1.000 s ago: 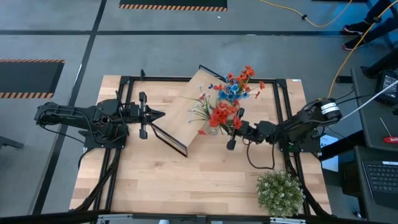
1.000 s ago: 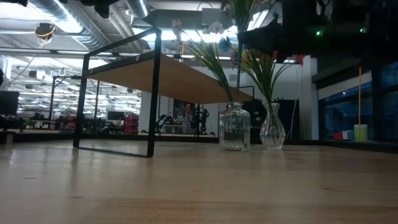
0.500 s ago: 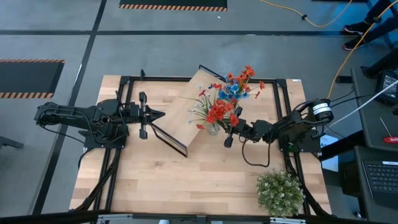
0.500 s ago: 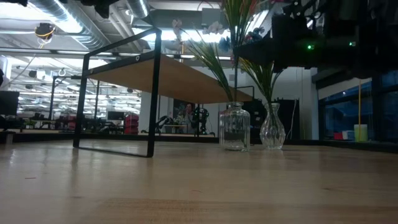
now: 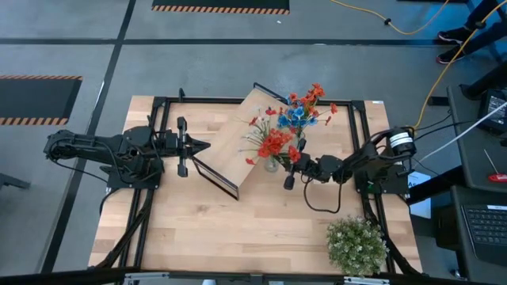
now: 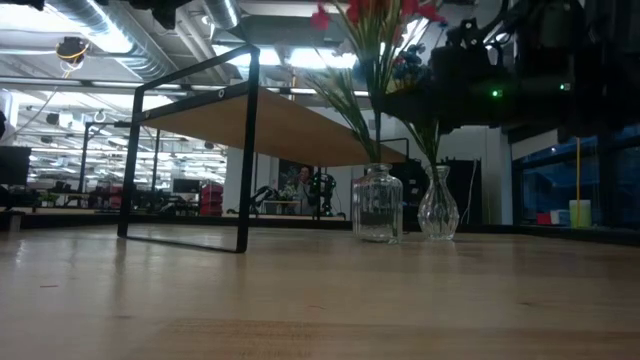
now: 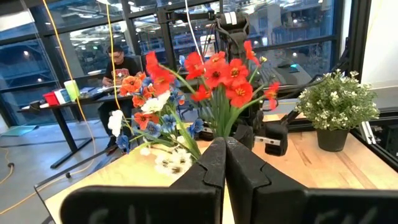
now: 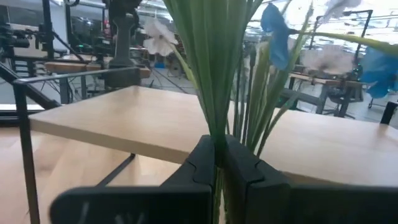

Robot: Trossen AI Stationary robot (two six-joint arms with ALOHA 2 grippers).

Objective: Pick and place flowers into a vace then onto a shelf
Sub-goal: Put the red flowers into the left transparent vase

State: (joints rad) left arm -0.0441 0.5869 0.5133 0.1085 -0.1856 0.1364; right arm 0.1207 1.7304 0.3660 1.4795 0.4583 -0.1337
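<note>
right gripper (image 5: 291, 171) pinching red flowers (image 5: 274, 143) by the stems, now shifted left, above jar (image 6: 377, 204); left gripper (image 5: 200, 146) closed, unmoved

Flowers (image 5: 279, 141): showing red-orange, blue and white blossoms on green stems. Shelf (image 5: 245, 127): showing a light-wood board on a black wire frame. Worktop (image 5: 238, 229): showing pale planked wood grain. Bushy plant (image 5: 356, 244): showing green foliage speckled with pale blooms. Vases (image 6: 378, 205): showing clear glass. Arms: appearing dark throughout. Floor (image 5: 79, 47): showing grey with orange-black hazard stripes.
</note>
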